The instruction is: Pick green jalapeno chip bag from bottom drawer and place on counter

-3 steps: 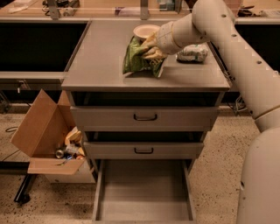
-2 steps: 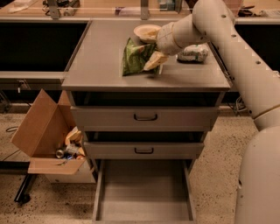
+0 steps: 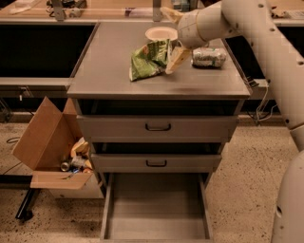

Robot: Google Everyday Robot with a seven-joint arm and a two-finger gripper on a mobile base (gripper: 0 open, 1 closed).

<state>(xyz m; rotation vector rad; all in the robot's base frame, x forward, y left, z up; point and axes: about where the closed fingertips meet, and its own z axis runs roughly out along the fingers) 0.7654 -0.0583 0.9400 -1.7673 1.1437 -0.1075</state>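
The green jalapeno chip bag (image 3: pixel 148 59) lies crumpled on the grey counter (image 3: pixel 109 71), near its middle. My gripper (image 3: pixel 167 42) hangs over the counter just right of the bag. It is open, with one tan finger (image 3: pixel 176 58) pointing down against the bag's right edge and the other finger (image 3: pixel 169 13) raised above the bowl. The bottom drawer (image 3: pixel 156 209) is pulled out at the foot of the cabinet, and its flat grey floor is bare.
A white bowl (image 3: pixel 160 33) sits behind the bag and a silvery can lies on its side to its right. Two grey drawers with black handles (image 3: pixel 157 127) are slightly ajar. An open cardboard box (image 3: pixel 47 142) with clutter stands on the floor at the left. A tan wooden bench (image 3: pixel 104 7) runs along the back.
The gripper's fingers have spread apart and let go of the green bag. The bag has settled onto the counter, and the lower finger has drawn back to its right edge.
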